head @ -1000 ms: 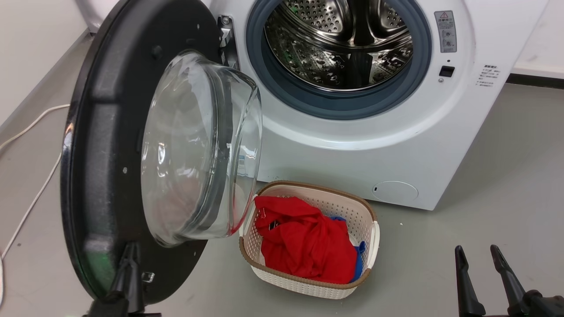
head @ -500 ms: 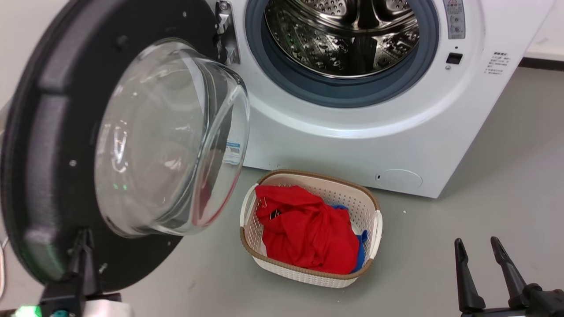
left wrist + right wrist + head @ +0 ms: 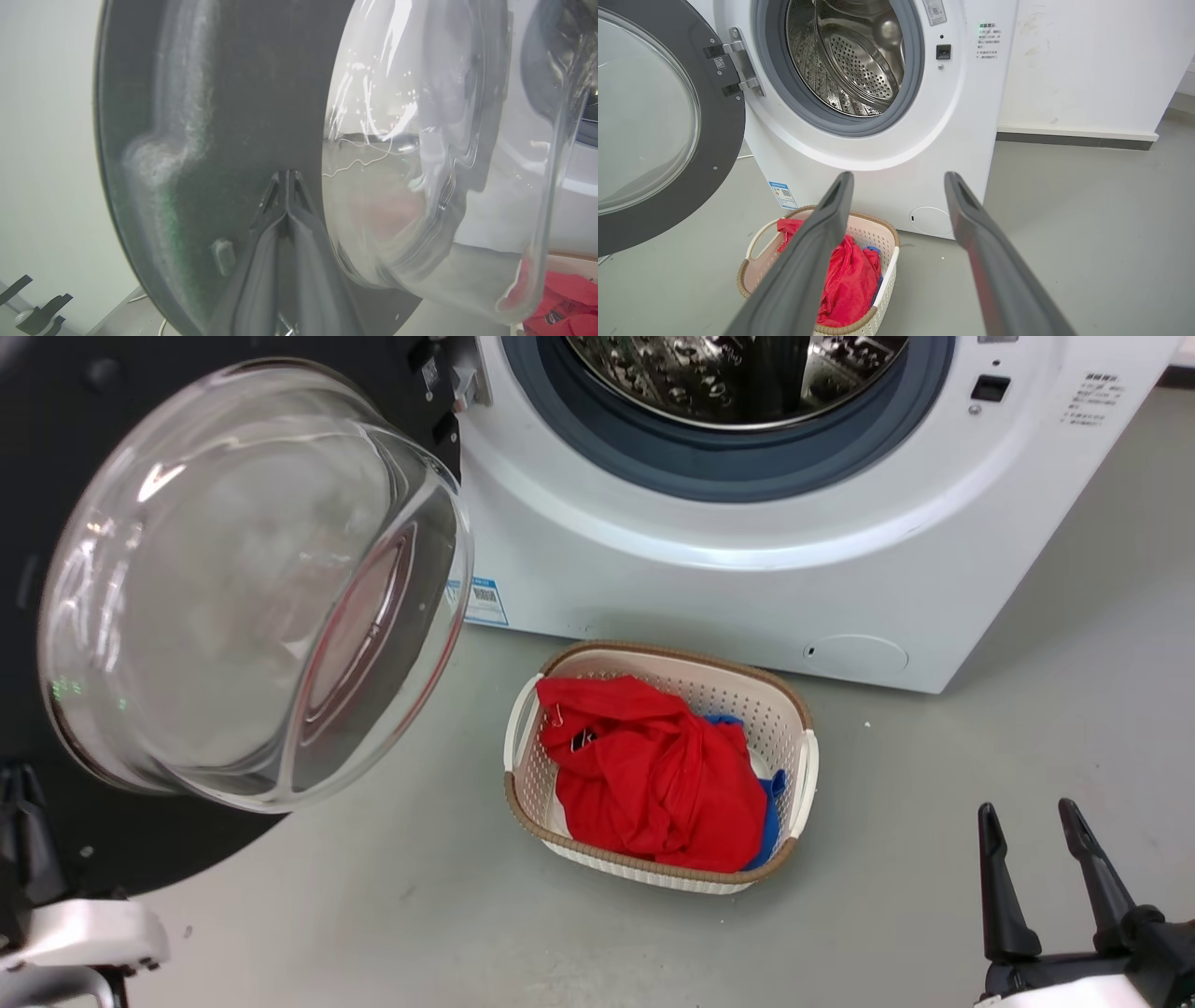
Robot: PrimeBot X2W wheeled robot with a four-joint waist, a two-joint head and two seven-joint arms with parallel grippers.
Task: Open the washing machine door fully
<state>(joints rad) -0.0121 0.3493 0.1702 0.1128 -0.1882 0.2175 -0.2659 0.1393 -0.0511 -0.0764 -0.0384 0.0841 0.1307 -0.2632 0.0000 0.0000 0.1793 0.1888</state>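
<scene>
The washing machine door (image 3: 140, 845) is a big black disc with a bulging clear glass bowl (image 3: 243, 588), swung out on its hinge (image 3: 740, 60) to the left of the white machine (image 3: 747, 588). In the right wrist view the door (image 3: 724, 140) stands wide, facing the room. My left gripper (image 3: 21, 775) is shut with nothing in it. In the left wrist view its joined tips (image 3: 286, 175) rest against the door's black inner face (image 3: 224, 93), beside the bowl. My right gripper (image 3: 1032, 812) hangs open at the lower right, away from the machine, with open fingers (image 3: 840, 196).
A cream basket (image 3: 672, 658) holding a red garment (image 3: 653, 775) and something blue stands on the grey floor in front of the machine. The steel drum (image 3: 850, 56) shows inside a grey-blue rubber ring (image 3: 915, 70). A white wall (image 3: 1078, 60) runs to the machine's right.
The door has swung further open to the left, with my left gripper following against its inner face. The head camera has also tipped down and shifted. The right gripper stays open.
</scene>
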